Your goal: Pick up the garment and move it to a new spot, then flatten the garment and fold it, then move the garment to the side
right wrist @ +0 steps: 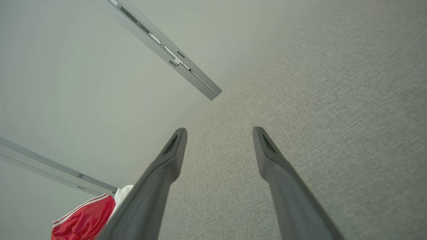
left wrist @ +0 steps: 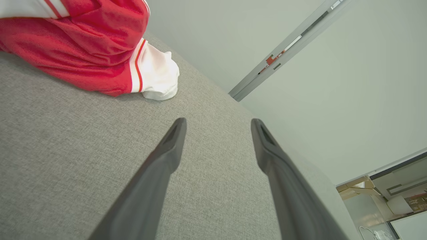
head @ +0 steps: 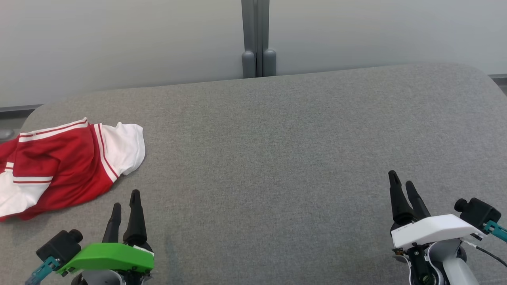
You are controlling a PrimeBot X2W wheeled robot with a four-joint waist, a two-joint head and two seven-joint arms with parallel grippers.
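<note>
Lying bunched at the left edge, garment apart from both open grippers

A grey fabric-covered table (head: 285, 150) spreads across the head view, with a pale wall and a grey post (head: 256, 39) behind it. The red and white garment (head: 59, 166) lies in a loose heap on the table's left side, partly running off that view's left edge, with one white sleeve pointing toward the middle. The left gripper (head: 126, 200) hovers near the heap's near edge without touching it, its jaws spread wide and empty. The right gripper (head: 400, 179) stands well apart over bare table at the lower right, jaws equally wide and empty.
</note>
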